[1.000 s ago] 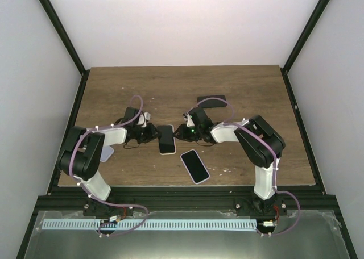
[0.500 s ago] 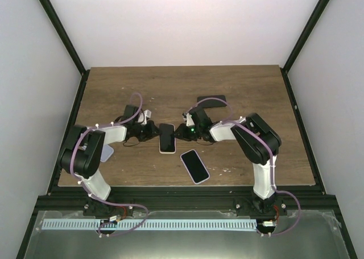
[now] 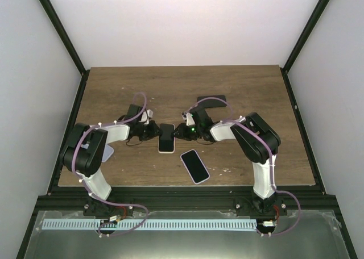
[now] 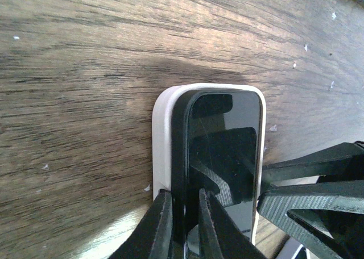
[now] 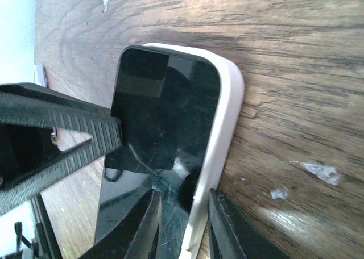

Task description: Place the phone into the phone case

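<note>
A black phone (image 3: 166,135) lies in a white phone case (image 3: 165,151) at the table's middle, between my two grippers. In the left wrist view the phone (image 4: 224,140) has its left edge raised above the white case (image 4: 162,134). My left gripper (image 4: 185,228) is shut on that raised edge. In the right wrist view my right gripper (image 5: 183,228) pinches the white case's rim (image 5: 224,128) together with the phone's (image 5: 165,111) side. In the top view the left gripper (image 3: 153,132) and the right gripper (image 3: 178,132) face each other across the phone.
A second phone with a pale rim (image 3: 194,166) lies just in front of the right gripper. A dark case (image 3: 211,102) lies behind the right arm. A pale flat object (image 3: 106,153) lies under the left arm's elbow.
The phone and case have shifted slightly away from the bases and turned straighter. Both grippers have moved with them and stayed closed in on its sides.
</note>
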`<action>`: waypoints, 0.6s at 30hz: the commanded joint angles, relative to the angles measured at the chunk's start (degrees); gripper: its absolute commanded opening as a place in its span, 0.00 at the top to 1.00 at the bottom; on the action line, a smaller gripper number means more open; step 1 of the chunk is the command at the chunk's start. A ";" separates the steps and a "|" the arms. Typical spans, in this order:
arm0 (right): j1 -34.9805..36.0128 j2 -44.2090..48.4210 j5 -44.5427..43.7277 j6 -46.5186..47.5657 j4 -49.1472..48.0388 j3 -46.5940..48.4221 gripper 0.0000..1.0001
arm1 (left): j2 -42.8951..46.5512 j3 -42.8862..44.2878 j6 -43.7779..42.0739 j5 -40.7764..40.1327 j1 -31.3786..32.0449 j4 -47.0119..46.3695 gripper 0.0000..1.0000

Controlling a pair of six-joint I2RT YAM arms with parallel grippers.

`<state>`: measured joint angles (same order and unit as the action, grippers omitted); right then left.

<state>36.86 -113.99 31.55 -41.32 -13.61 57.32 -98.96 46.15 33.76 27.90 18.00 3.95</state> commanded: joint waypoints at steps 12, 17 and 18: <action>2.21 4.71 -2.82 -6.27 1.11 -4.34 0.64 | 5.14 -7.05 0.29 0.79 1.58 2.21 0.68; 3.80 3.52 -3.26 -8.47 0.18 -4.42 0.60 | 4.08 -7.15 0.03 2.41 0.59 1.77 0.76; 4.27 3.05 -3.17 -8.69 0.07 -3.89 0.60 | 4.18 -7.32 -0.01 2.61 0.24 1.68 0.78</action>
<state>39.22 -110.37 29.65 -47.90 -14.24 53.39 -93.60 40.01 34.22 29.12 19.14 4.80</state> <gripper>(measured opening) 0.397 0.248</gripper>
